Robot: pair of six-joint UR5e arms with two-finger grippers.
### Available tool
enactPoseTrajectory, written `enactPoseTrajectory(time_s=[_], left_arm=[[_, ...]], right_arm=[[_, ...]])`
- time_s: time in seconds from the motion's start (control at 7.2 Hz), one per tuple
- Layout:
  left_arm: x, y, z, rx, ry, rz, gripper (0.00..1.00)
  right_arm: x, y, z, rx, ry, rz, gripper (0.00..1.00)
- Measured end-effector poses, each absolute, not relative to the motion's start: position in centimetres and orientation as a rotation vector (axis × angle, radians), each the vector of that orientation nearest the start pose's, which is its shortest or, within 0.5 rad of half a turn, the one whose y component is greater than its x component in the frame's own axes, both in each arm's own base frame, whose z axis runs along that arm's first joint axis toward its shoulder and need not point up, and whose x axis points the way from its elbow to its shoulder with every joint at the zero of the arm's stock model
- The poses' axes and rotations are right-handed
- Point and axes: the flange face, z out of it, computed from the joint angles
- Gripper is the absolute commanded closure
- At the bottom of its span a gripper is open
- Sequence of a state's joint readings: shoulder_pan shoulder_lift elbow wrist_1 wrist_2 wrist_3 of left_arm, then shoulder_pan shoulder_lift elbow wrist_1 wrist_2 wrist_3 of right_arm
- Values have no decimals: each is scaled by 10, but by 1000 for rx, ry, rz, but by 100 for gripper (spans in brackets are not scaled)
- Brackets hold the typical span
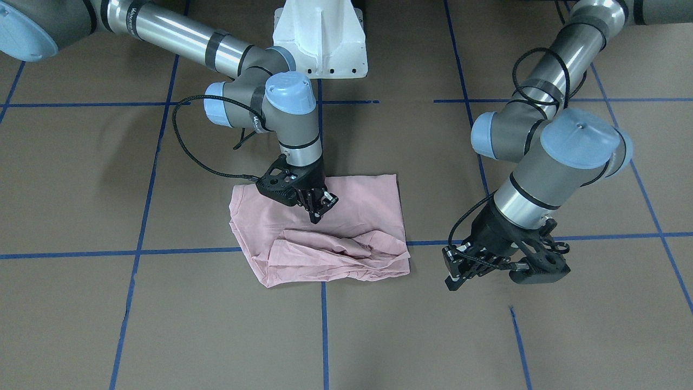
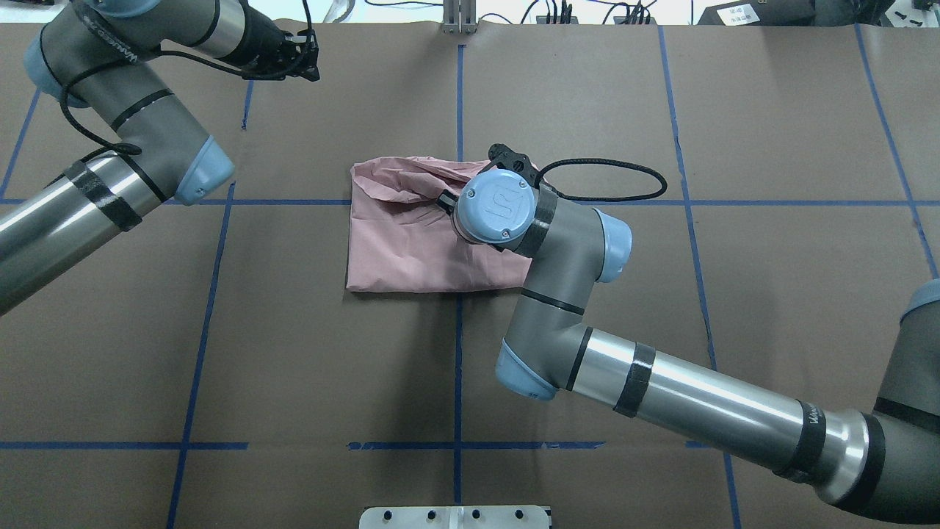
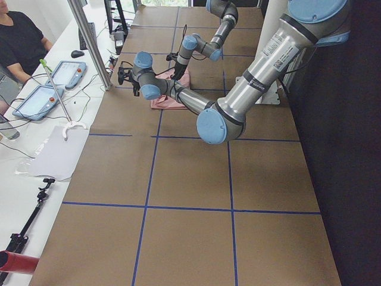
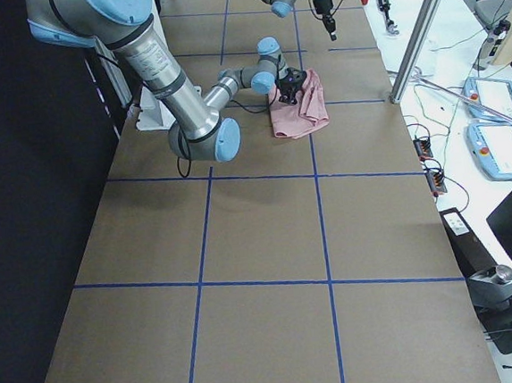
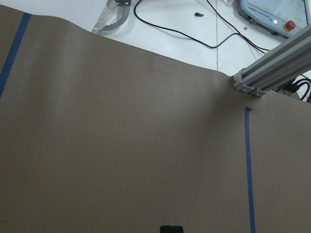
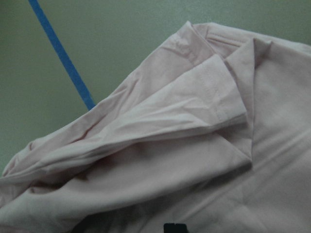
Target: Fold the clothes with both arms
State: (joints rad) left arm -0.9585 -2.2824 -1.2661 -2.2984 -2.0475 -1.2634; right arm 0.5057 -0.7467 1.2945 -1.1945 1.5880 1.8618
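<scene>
1. If you take the front-facing view first, the pale pink T-shirt [image 1: 357, 211] lies folded into a rough rectangle near the middle of the brown worktop [image 1: 162, 179], across a crossing of the blue tape lines [image 1: 323, 325]. Only plain pink cloth shows; you can see no print.
2. Its edge toward the operators' side is bunched into loose, creased layers. The edge toward the robot lies flatter.
3. The right arm [image 1: 173, 32] reaches over the shirt, and the right gripper [image 1: 316, 216] points down at the middle of the cloth. Its jaws are drawn narrow, tips together, and you can see no cloth between them.
4. The right wrist camera looks down on overlapping folds and a stitched sleeve hem [image 6: 218, 97], with tape on bare worktop just beyond the shirt's corner.
5. The left arm [image 1: 568, 59] is off to the robot's left of the shirt. The left gripper [image 1: 448, 269] is turned sideways above bare worktop, clear of the cloth, jaws shut and holding nothing.
6. The left wrist camera shows you brown worktop, two tape lines, and an aluminium post [image 5: 272, 73] at the far edge.
</scene>
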Motion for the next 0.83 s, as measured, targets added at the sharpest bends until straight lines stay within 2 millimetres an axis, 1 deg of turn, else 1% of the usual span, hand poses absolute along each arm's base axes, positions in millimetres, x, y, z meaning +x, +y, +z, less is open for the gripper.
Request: enactPoseTrajectory(time_s=[0.28,0.42,0.56,0.83], left_arm=[[365,-671,274,312,1144,-305,100],[365,-671,275,312,1142,-306,100],[364,-671,278,311,1138,-308,100],[362,-669,288,306,1128,-313,100]], right_arm=[[-624,-515,232,100,-918,730,100],[-625,-531,232,108,-899,732,100],[-623,-550,232,119,-886,735,100],[-609,-595,244,134,-899,746,100]])
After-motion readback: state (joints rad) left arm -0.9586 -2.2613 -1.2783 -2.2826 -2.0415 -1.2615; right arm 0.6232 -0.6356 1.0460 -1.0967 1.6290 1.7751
